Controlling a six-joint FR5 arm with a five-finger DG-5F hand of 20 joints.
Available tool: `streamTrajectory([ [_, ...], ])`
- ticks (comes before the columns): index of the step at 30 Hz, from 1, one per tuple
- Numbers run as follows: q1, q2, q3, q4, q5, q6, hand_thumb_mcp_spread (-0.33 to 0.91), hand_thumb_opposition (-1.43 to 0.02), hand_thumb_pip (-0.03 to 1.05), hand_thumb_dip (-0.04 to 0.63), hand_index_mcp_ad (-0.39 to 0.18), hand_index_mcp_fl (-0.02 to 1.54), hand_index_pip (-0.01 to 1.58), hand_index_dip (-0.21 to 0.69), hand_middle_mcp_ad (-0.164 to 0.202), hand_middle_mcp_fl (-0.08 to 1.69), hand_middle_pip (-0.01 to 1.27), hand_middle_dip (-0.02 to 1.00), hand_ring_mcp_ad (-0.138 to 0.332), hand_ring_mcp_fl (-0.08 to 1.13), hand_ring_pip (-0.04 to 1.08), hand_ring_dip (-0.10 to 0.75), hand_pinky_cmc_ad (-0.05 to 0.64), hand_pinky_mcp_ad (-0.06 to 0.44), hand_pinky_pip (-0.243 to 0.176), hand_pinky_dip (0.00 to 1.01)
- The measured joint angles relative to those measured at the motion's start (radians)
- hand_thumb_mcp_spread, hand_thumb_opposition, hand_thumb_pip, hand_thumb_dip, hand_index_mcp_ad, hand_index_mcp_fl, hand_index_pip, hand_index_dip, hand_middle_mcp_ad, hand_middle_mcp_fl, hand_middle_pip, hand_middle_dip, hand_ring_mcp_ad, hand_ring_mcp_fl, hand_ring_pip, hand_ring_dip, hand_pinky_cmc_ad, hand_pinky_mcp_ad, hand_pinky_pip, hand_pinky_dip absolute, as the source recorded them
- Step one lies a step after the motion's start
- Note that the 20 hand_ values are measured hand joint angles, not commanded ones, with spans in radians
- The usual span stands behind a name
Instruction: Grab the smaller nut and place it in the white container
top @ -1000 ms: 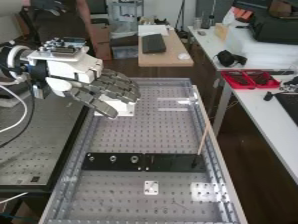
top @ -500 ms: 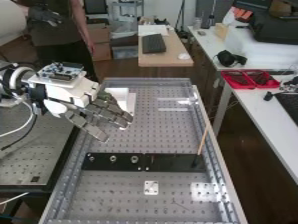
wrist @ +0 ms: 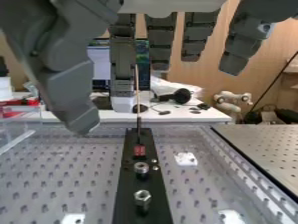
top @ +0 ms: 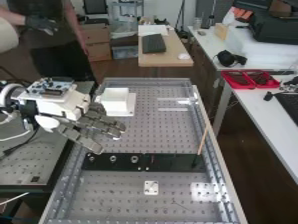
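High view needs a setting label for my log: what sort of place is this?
Probably a robotics lab or workshop: a robot hand at a perforated metal bench, and red trays on a side table.

Two metal nuts point(wrist: 142, 196) (a pair, then), one white container point(top: 115, 100), one hand point(top: 94, 125) and one stick point(top: 203, 139).
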Motion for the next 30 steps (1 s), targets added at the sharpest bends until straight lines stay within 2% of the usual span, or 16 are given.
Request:
streamTrajectory([
  [3, -0.016, -0.016, -0.009, 0.026, -0.028, -0.020, 0.35, -0.82, 0.77, 0.190, -0.126, -0.01, 1.41, 0.269, 0.075, 0.06, 0.12, 0.22, 0.122, 0.00, 0.10, 0.093, 0.374, 0.311, -0.061, 0.18],
  [13, -0.068, -0.085, -0.024, 0.083, -0.107, -0.088, 0.38, -0.82, 0.75, 0.208, -0.129, 0.00, 1.44, 0.290, 0.075, 0.06, 0.12, 0.22, 0.124, 0.00, 0.10, 0.093, 0.374, 0.293, -0.061, 0.18],
  [30, -0.097, -0.151, -0.059, 0.192, -0.152, -0.139, 0.40, -0.83, 0.75, 0.213, -0.134, 0.00, 1.49, 0.302, 0.075, 0.06, 0.12, 0.22, 0.112, 0.00, 0.10, 0.093, 0.367, 0.295, -0.045, 0.18],
])
